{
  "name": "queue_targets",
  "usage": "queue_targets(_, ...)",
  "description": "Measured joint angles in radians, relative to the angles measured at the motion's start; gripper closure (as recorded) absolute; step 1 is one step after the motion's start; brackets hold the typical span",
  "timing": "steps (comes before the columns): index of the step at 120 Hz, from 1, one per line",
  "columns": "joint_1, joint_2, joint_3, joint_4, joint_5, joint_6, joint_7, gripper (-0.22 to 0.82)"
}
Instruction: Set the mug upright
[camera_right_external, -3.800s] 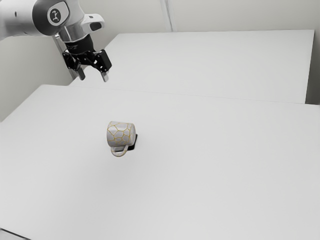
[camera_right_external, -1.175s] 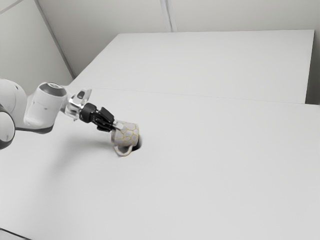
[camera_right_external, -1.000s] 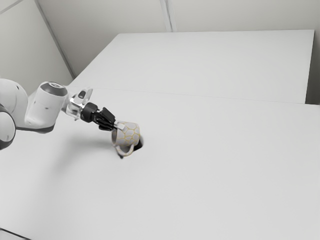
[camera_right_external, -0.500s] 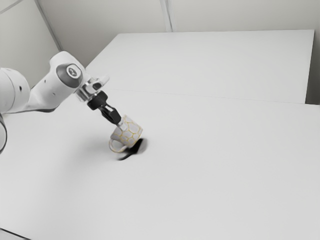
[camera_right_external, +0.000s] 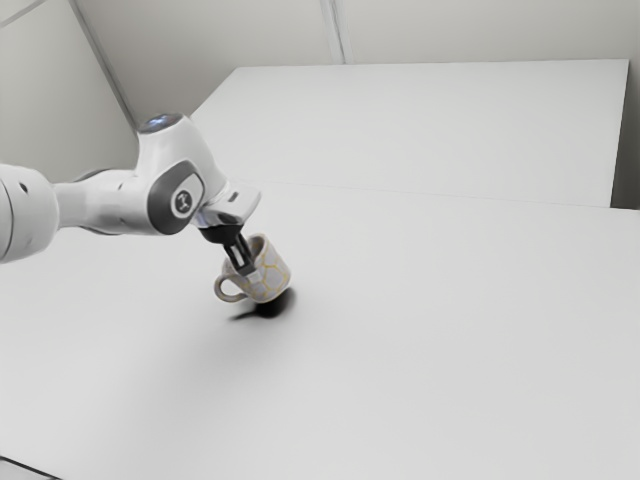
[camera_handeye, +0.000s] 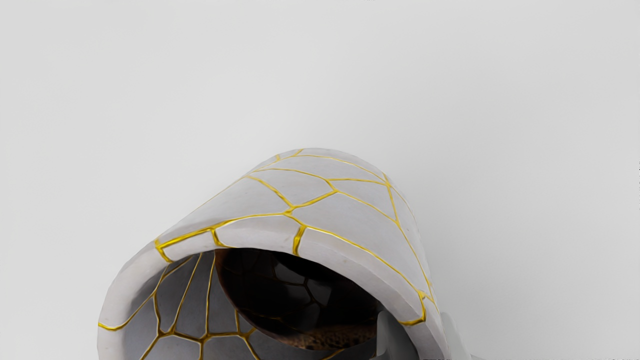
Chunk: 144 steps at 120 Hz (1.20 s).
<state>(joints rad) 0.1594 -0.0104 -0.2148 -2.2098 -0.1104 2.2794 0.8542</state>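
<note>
Pinching mug (camera_right_external: 272, 277) by one side in gripper (camera_right_external: 250, 269) | holding tilted over table (camera_right_external: 400, 350) | risking toppling by releasing before levelling

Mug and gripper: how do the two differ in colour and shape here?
The mug is pale with gold lines; the gripper is mainly black with grey fingertips. The mug is round and hollow with a looped handle, whereas the gripper has two narrow fingers. Both are tilted.

Mug (camera_handeye: 345, 220) partly outside wrist view
</note>
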Motion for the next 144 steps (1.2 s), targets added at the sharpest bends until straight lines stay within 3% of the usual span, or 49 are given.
queue_targets(21, -0.028, -0.04, -0.026, -0.071, 0.053, 0.061, -0.007, 0.79)
queue_targets(53, 0.044, -0.052, -0.038, -0.122, 0.08, 0.097, -0.016, 0.78)
queue_targets(75, 0.021, -0.049, -0.049, -0.124, 0.084, 0.097, -0.005, 0.39)
queue_targets(90, 0.025, -0.06, -0.053, -0.112, 0.085, 0.086, 0.0, 0.22)
queue_targets(109, 0.033, -0.077, -0.059, -0.009, 0.086, -0.019, -0.094, 0.1)
queue_targets(135, 0.082, -0.049, -0.043, 0.226, 0.077, -0.223, -0.329, 0.04)
queue_targets(144, -0.003, -0.024, 0.04, 0.355, 0.078, -0.308, -0.393, 0.03)
